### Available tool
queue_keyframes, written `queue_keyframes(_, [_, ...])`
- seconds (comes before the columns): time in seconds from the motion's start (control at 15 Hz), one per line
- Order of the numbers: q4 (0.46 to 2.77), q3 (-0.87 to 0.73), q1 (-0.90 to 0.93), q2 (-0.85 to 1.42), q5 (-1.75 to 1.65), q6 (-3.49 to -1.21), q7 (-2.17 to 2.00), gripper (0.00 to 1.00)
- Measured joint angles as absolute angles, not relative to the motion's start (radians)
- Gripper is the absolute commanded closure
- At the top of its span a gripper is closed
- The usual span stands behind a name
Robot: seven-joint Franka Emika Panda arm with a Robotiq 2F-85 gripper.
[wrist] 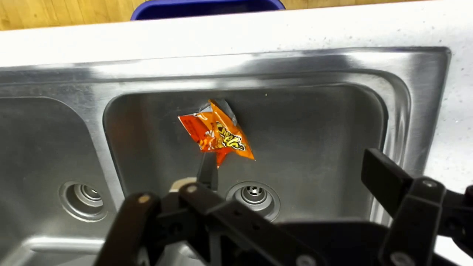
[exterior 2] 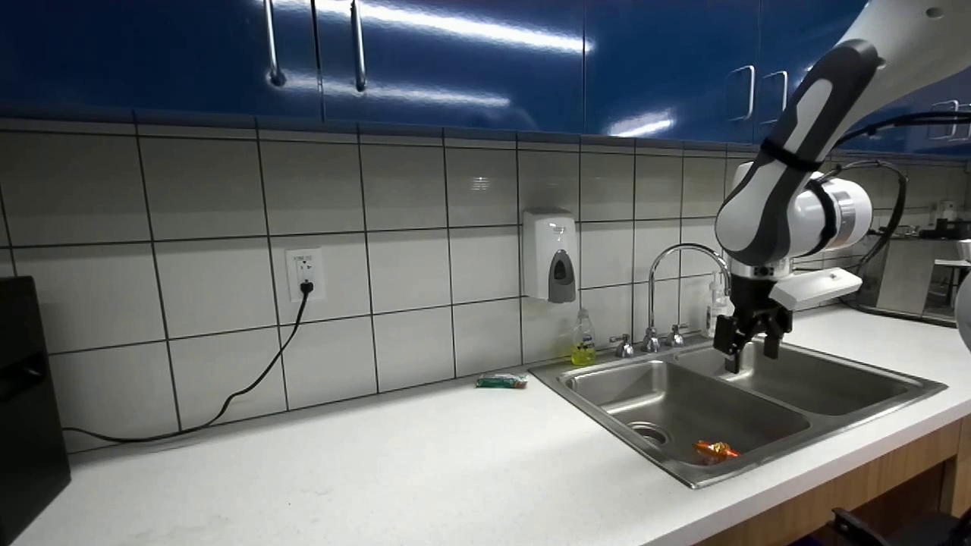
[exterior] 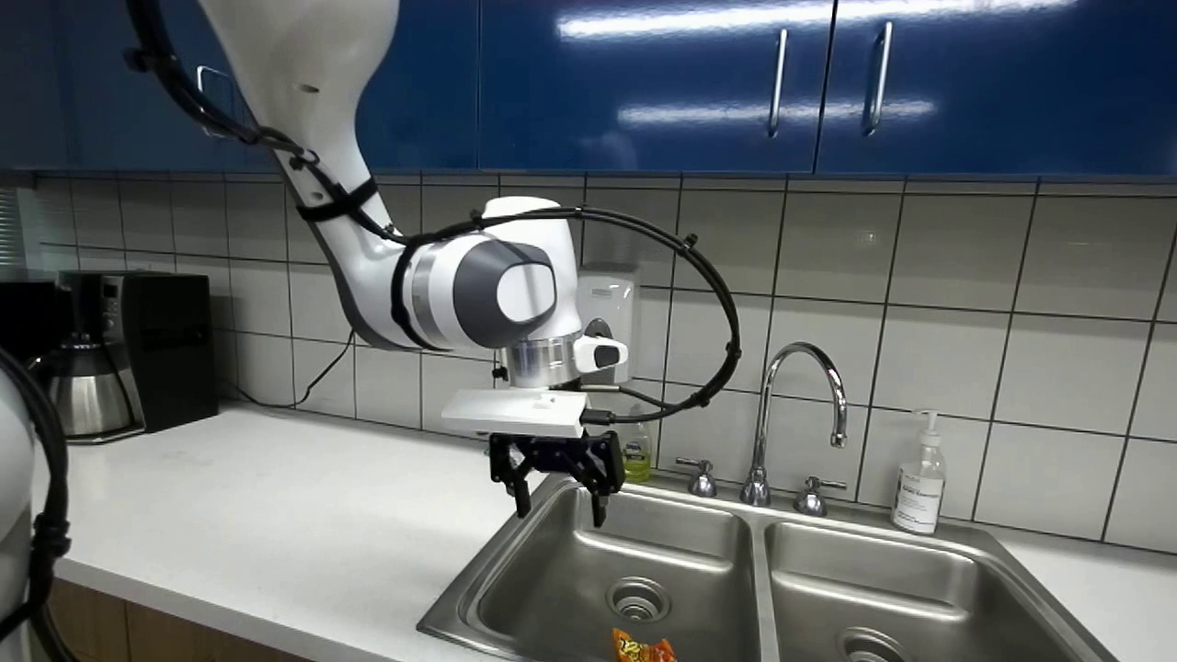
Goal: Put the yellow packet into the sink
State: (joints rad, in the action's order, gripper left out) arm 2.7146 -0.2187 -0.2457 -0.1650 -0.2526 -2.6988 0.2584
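The yellow packet (exterior: 641, 649), orange with red and a yellow logo, lies on the bottom of one basin of the stainless steel sink (exterior: 761, 579). The packet also shows in an exterior view (exterior 2: 715, 450) and in the wrist view (wrist: 218, 129), near the basin's front wall and beside the round drain. The sink's rim shows in the wrist view (wrist: 221, 67). My gripper (exterior: 561, 511) hangs above the sink, apart from the packet. Its fingers (wrist: 290, 162) are spread wide with nothing between them. In the wrist view one fingertip overlaps the packet's lower edge.
The curved chrome faucet (exterior: 761, 432) and its handles stand at the sink's back edge. A pump bottle (exterior: 919, 487) and a yellow-green soap bottle (exterior 2: 583, 347) stand behind the sink. A small green packet (exterior 2: 501, 381) lies on the counter by the wall. A coffee maker (exterior: 152, 349) stands farther along.
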Motion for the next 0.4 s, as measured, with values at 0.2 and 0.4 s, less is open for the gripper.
queue_keyframes(0.2, [2.755,-0.218,-0.24,-0.265,-0.269,-2.626,0.28,0.0])
queue_keyframes(0.4, [2.779,-0.218,-0.239,-0.322,-0.275,-2.599,0.287,0.0])
